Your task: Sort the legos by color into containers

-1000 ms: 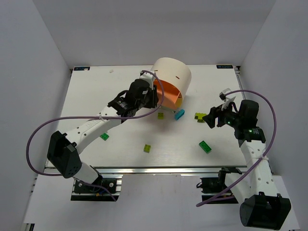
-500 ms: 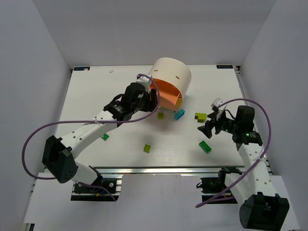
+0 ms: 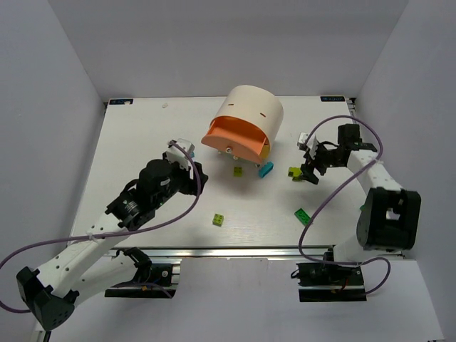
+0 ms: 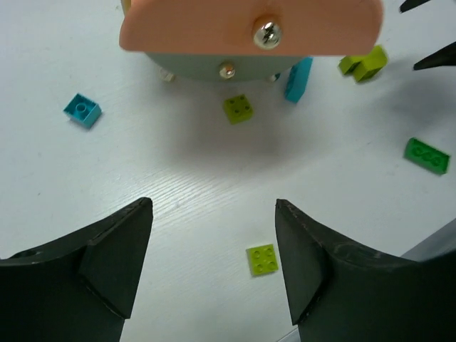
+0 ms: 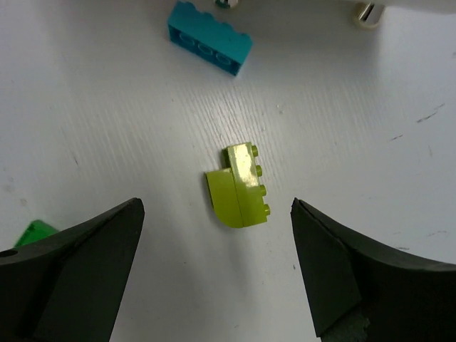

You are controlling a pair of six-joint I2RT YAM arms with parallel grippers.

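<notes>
At least seven legos lie loose on table; none seen in containers yet, so sorting looks barely begun. Peach drawer sits pulled out of drum, inside partly visible. L gripper wide open, empty, facing drawer front. R gripper fully open, empty, straddling lime brick w/o touching. All bricks left to do.

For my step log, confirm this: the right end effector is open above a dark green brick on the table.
Wrong colour: the right wrist view shows the brick under the open right end effector is lime yellow-green, not dark green.
</notes>
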